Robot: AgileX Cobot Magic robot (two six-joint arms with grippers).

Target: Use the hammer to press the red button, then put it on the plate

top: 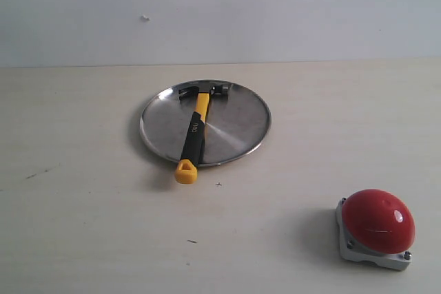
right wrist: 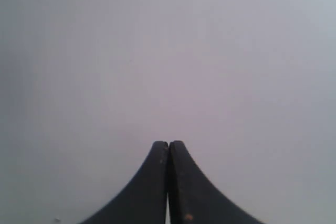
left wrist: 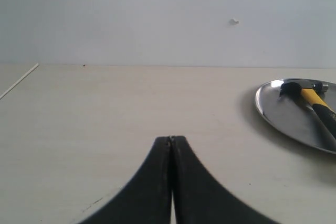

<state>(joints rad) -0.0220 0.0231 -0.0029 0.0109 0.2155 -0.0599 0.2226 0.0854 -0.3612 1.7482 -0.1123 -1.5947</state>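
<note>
Yellow-handled hammer (top: 196, 132) lies on the steel plate (top: 241, 129), looped end past the rim, well apart from the red button (top: 379, 219). Both the left gripper (left wrist: 171, 140) and right gripper (right wrist: 168, 144) are closed, empty. Placing looks done; pressing cannot be judged.

The hammer (top: 195, 131) lies on the plate (top: 241, 118), ahead of the left fingers (left wrist: 152, 182) toward the right arm's side; the button (top: 378, 219) sits well apart.
</note>
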